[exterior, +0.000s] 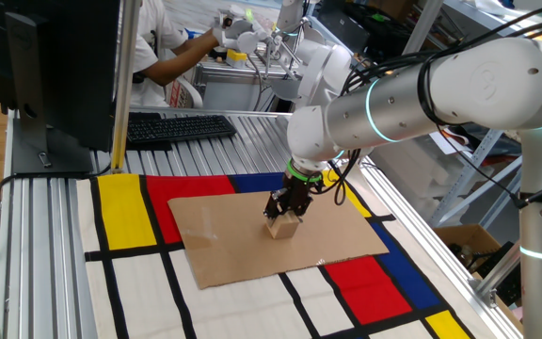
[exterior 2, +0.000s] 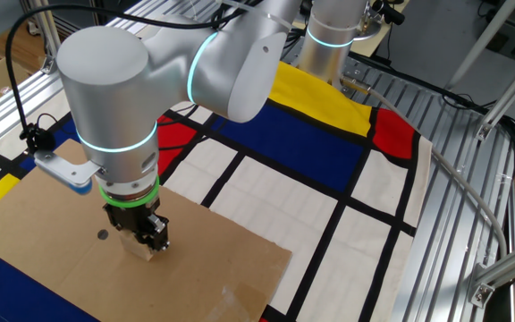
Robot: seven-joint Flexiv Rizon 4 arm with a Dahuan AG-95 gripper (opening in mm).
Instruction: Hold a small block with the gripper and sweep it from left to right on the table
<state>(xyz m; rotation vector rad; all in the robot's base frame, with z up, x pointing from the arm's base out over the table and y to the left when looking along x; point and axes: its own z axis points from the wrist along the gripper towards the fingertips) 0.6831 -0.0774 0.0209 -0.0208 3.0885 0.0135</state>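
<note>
The small block (exterior: pixel 284 227), a light tan wooden cube, rests on the brown cardboard sheet (exterior: pixel 224 243) near its middle. My gripper (exterior: pixel 285 213), black with a green ring, points straight down with its fingers shut on the block's sides. In the other fixed view the block (exterior 2: pixel 147 249) peeks out below the gripper (exterior 2: pixel 143 238), and the cardboard (exterior 2: pixel 213 268) spreads around it. The black gripper hides the block's top. The table (exterior: pixel 45 254) carries a red, yellow, blue and white mat (exterior: pixel 125 212) under the cardboard.
A black keyboard (exterior: pixel 177 126) and a dark monitor (exterior: pixel 55 66) stand at the table's far end. A person in white (exterior: pixel 172 42) works behind them beside other equipment. Aluminium slats (exterior 2: pixel 481 179) edge the mat. A small dark mark (exterior 2: pixel 103 235) shows on the cardboard.
</note>
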